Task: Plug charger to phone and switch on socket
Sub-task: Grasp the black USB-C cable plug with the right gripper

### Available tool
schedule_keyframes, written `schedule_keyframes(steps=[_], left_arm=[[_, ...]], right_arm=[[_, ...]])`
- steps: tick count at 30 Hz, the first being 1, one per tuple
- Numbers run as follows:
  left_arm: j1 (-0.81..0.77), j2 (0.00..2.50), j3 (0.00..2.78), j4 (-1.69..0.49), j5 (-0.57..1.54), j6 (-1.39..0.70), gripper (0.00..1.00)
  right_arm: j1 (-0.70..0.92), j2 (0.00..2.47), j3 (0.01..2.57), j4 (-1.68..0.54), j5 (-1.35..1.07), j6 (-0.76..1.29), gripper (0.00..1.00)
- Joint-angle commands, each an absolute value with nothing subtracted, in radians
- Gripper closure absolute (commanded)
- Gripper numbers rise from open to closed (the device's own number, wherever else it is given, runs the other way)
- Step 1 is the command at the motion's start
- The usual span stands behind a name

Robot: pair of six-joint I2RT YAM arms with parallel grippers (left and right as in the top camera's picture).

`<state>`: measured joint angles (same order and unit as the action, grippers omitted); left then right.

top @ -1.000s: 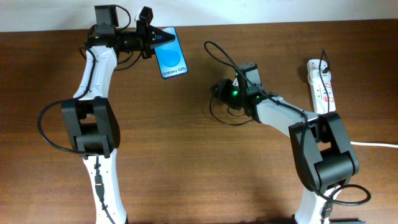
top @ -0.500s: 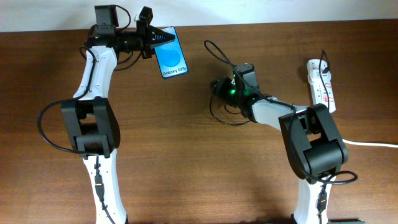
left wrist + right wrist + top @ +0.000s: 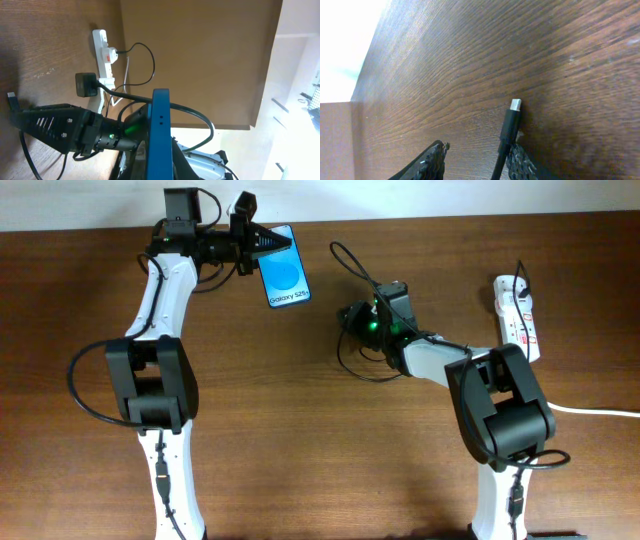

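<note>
Overhead: the left gripper (image 3: 262,246) is at the far edge of the table (image 3: 300,430), left of centre, closed on the upper edge of the phone (image 3: 285,272). The phone's blue screen faces up and its free end points toward the centre, which I judge presents the charging port to the other arm. The right gripper (image 3: 352,318) is low at mid-table, inside the loose loops of the charger (image 3: 358,265). It is well apart from the phone. The socket (image 3: 517,315) lies at the right edge with its white cord (image 3: 600,412) trailing off, and neither gripper is at it. Whether its switches are on cannot be read.

Left wrist: the phone (image 3: 160,130) shows edge-on, upright and centred in the grasp, which is consistent with a firm clamp. Beyond it the right arm (image 3: 65,132) stretches across the wood. The plug (image 3: 12,100) shows just beside its tip, and the socket (image 3: 101,50) is farther off.

Right wrist: the fingers (image 3: 427,162) stand apart over the wood. The plug (image 3: 510,122) lies on the table between them, close against the finger on the right of the picture, its metal tip pointing away. It is not pinched. I judge this a straddle ahead of a pick-up.

Assessment: the step in hand is grasping the plug. Insertion and switching are not yet done. The risk is that the thin cable slips aside as the fingers come together.
</note>
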<state>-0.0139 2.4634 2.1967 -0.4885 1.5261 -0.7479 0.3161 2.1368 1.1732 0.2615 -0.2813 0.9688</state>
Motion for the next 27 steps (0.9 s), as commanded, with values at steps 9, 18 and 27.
schedule_keyframes(steps=[9, 18, 27], left_arm=[[-0.01, 2.44, 2.202, -0.487, 1.549, -0.735, 1.0], [-0.01, 2.44, 2.202, -0.511, 1.574, -0.735, 1.0], [-0.019, 2.44, 2.202, -0.566, 1.575, -0.735, 1.0]], right_arm=[[0.327, 2.217, 1.169, 0.24, -0.315, 0.971, 0.76], [0.284, 2.166, 1.169, 0.244, -0.587, 0.824, 0.96], [0.151, 1.826, 1.169, -0.212, -0.928, 0.301, 0.96]])
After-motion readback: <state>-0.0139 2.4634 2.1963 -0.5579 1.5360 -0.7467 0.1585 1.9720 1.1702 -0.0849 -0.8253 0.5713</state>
